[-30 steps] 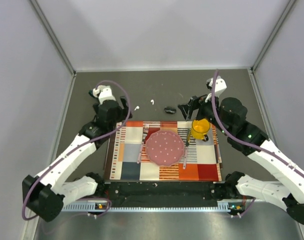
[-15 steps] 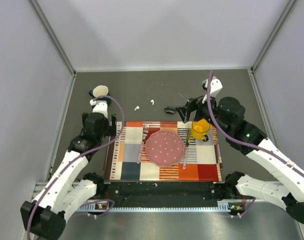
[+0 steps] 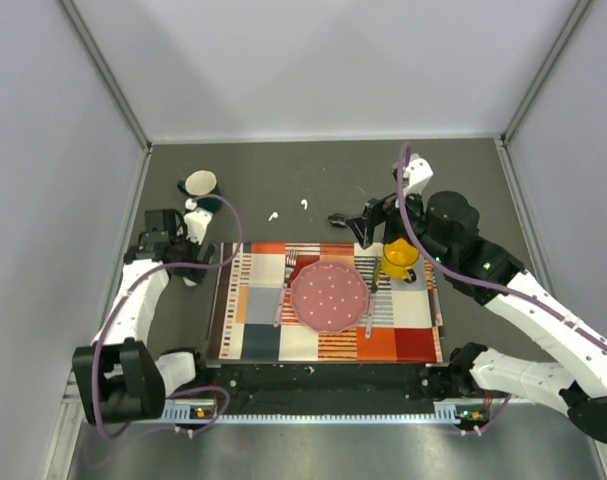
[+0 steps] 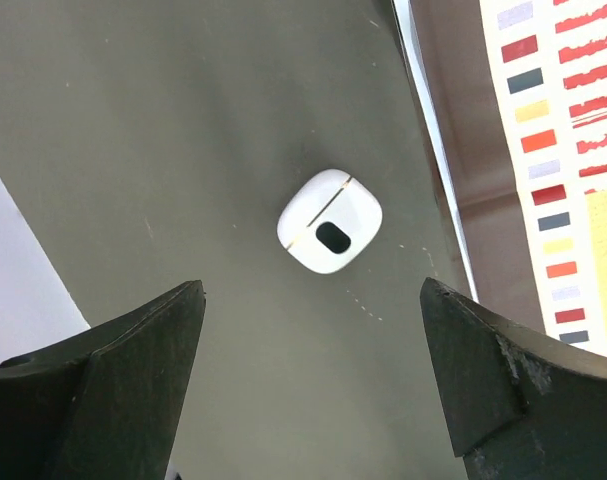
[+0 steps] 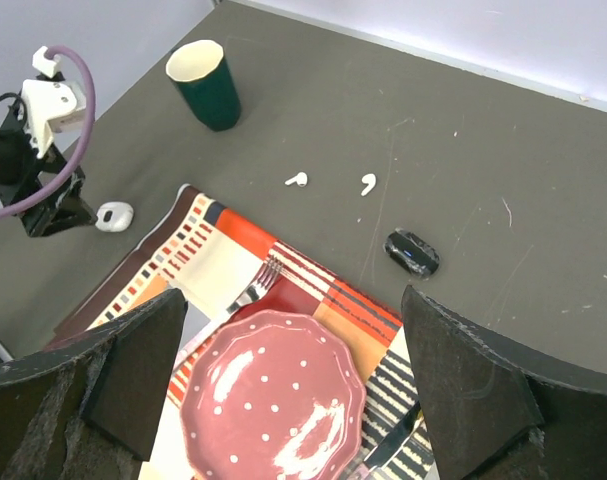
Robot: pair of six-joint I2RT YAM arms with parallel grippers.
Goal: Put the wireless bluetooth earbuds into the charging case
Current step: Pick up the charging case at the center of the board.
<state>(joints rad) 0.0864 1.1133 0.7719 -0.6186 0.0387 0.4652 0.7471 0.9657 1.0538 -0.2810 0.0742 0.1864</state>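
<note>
The white charging case [image 4: 330, 220], shut and with a dark oval on its face, lies on the grey table just left of the placemat; it also shows in the right wrist view [image 5: 114, 216] and the top view [image 3: 190, 280]. My left gripper [image 4: 313, 295] is open and empty, hovering over the case [image 3: 184, 256]. Two white earbuds [image 5: 296, 180] [image 5: 367, 184] lie apart on the table behind the mat, also in the top view [image 3: 273, 215] [image 3: 304, 204]. My right gripper [image 5: 293, 295] is wide open and empty, high above the mat's back edge [image 3: 358, 228].
A small black oval object [image 5: 411, 252] lies right of the earbuds. A dark green mug [image 3: 200, 186] stands at the back left. The striped placemat [image 3: 253, 330] carries a pink plate [image 3: 329, 295], a fork [image 5: 253, 290], a knife and a yellow mug [image 3: 399, 258]. Grey walls enclose the table.
My left arm has swung left, away from the mat's back-left corner, to above the case, uncovering the green mug. My right gripper has edged slightly left.
</note>
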